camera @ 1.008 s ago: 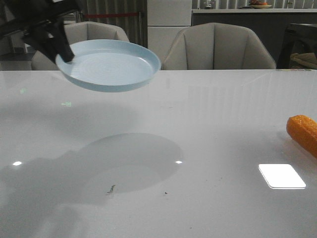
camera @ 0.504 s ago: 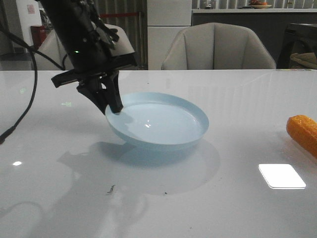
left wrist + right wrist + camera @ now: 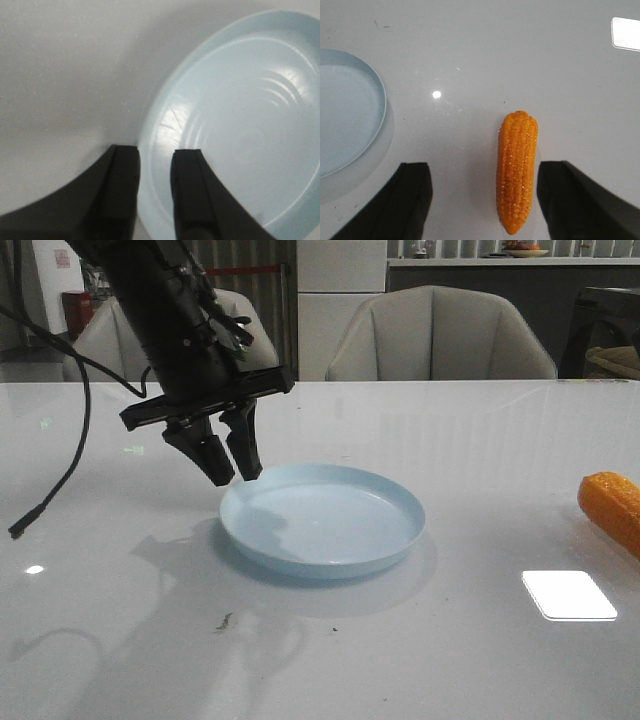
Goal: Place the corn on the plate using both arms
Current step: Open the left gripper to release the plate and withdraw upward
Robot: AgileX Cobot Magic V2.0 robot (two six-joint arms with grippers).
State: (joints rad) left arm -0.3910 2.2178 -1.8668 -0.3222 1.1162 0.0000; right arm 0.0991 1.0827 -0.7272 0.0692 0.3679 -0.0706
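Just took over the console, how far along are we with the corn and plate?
Done: the plate sits flat on the table; the left gripper is open just above its rim. In hand: the open right gripper waits well above the corn. Left: grasp the corn and set it on the plate.

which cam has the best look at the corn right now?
Right wrist view: the whole corn lies on the table below the open right gripper fingers, kernel rows clear. Front view catches only one end, cut off at the right edge. Left wrist view doesn't show it.
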